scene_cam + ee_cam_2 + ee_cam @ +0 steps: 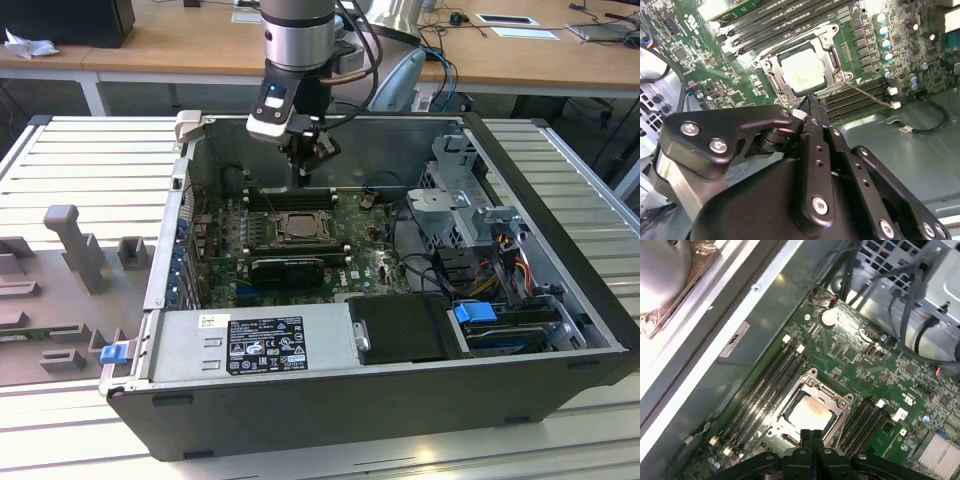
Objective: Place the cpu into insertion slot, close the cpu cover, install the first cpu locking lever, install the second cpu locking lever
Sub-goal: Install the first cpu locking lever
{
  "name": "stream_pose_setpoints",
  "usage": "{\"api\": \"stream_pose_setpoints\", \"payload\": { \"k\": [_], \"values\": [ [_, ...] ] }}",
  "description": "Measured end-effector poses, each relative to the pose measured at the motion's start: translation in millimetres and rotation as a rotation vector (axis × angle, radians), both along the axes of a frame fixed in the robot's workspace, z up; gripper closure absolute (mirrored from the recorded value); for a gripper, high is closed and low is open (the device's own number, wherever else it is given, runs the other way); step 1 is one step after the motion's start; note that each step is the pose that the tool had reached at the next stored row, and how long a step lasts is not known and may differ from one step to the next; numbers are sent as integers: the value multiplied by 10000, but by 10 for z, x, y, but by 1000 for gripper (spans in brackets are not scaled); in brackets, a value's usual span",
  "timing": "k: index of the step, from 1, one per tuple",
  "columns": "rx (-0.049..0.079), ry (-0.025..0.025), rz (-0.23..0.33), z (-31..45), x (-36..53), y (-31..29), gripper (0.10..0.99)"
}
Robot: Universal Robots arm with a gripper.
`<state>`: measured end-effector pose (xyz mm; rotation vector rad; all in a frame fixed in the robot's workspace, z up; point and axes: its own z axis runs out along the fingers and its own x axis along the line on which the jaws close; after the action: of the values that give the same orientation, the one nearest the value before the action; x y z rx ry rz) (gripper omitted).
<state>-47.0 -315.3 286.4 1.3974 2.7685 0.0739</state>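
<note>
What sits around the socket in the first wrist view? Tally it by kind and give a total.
cpu: 1
cpu cover: 1
memory slot banks: 2
coin battery: 1
gripper: 1
Total: 6

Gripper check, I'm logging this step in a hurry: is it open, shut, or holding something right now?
Gripper: shut, fingertips together, nothing seen between them, near the edge of the closed cpu cover, cpu underneath.
</note>
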Motion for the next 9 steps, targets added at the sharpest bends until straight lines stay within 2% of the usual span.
{"api": "stream_pose_setpoints", "payload": {
  "k": [3, 9],
  "values": [
    [0, 0, 1524, 0, 0, 0, 980],
    [0, 0, 2070, 0, 0, 0, 980]
  ]
}}
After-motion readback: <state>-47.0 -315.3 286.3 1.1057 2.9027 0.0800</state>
